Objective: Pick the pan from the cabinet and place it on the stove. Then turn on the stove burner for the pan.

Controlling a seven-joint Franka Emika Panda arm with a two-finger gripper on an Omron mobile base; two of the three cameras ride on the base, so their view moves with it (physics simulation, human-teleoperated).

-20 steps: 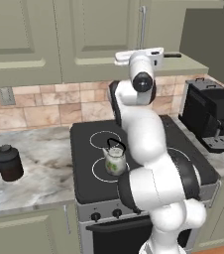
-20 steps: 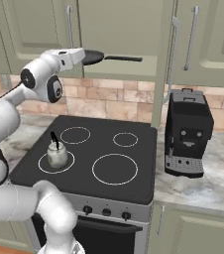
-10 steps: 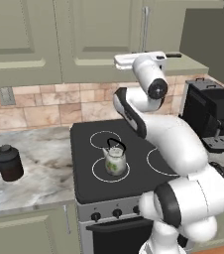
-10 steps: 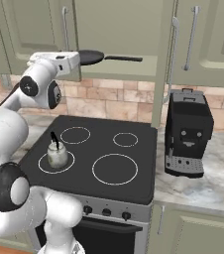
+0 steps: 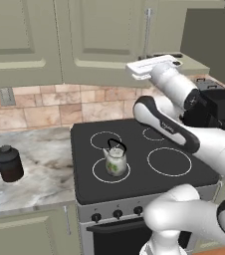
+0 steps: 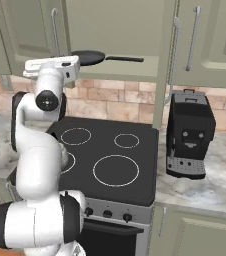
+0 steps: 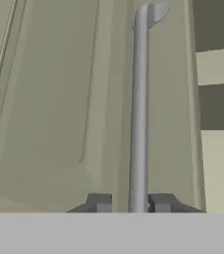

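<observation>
The pan, shallow, round and dark, lies flat on the bottom shelf of the cabinet, its thin dark handle pointing to the right in the right base view. The cabinet is sage green with panelled doors and long upright silver bar handles; one door stands swung open, edge-on. The stove below is black glass with four white rings, a silver front and black knobs. The widest ring, the stove burner, is bare.
</observation>
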